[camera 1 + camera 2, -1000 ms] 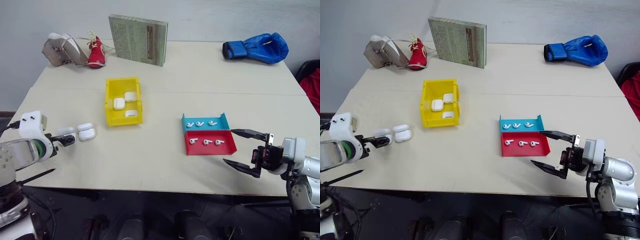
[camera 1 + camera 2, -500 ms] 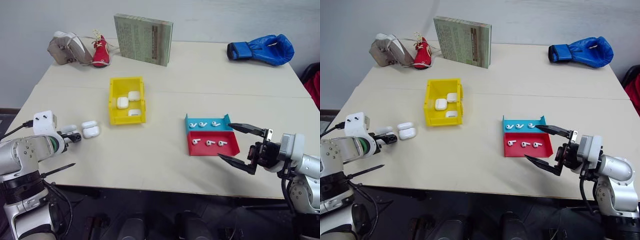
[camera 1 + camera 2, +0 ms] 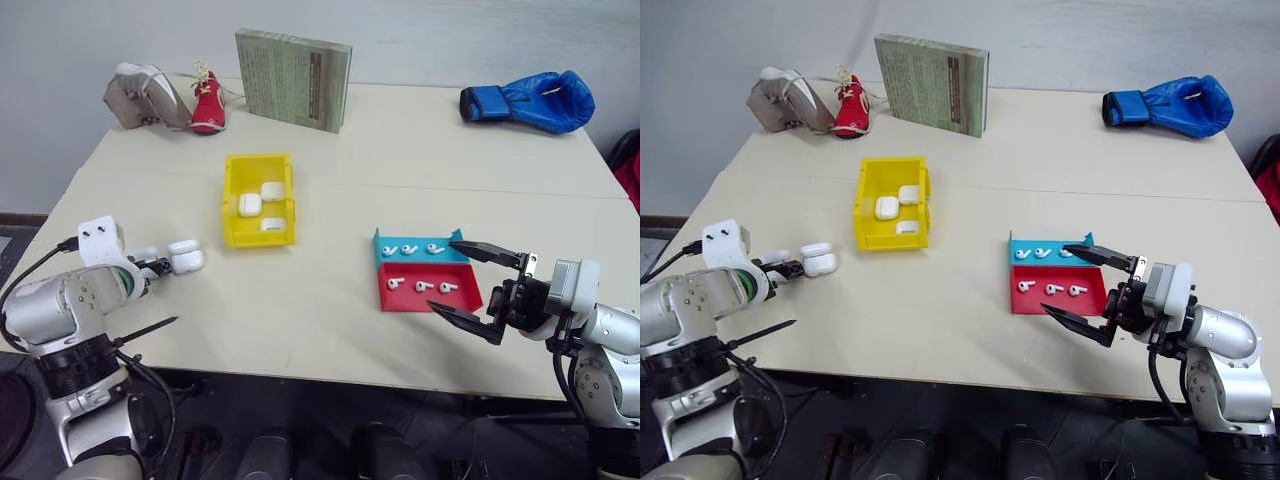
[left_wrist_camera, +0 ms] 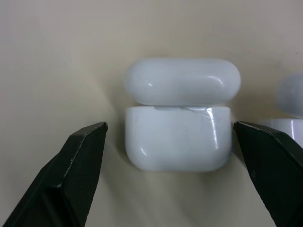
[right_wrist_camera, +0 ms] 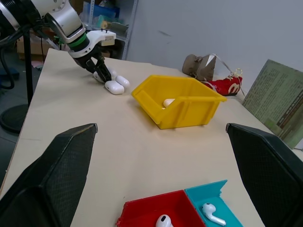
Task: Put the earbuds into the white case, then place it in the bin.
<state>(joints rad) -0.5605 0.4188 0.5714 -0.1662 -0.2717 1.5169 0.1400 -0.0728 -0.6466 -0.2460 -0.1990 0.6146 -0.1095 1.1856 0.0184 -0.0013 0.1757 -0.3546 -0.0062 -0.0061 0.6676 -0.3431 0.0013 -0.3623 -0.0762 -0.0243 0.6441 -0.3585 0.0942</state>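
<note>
Pale beige, the desk [image 3: 330, 300] carries everything. At its left near side lies an open glossy white case [image 4: 177, 137] with its lid raised, the left hand [image 4: 170, 165] straddling it, black fingers [image 4: 71, 175] spread wide on either side without touching it. A second white case [image 3: 187, 260] lies just beside it. The bright yellow plastic bin [image 3: 259, 200], farther back, holds three more white cases. At the right near side, tiny white earbuds [image 3: 418, 286] lie in the shallow blue and red tray [image 3: 426, 283]; the right hand [image 3: 478, 290] hovers by it, wide open and empty. Along the far edge: a grey-green book [image 3: 293, 77], a blue boxing glove [image 3: 527, 100], a red shoe [image 3: 208, 102].
</note>
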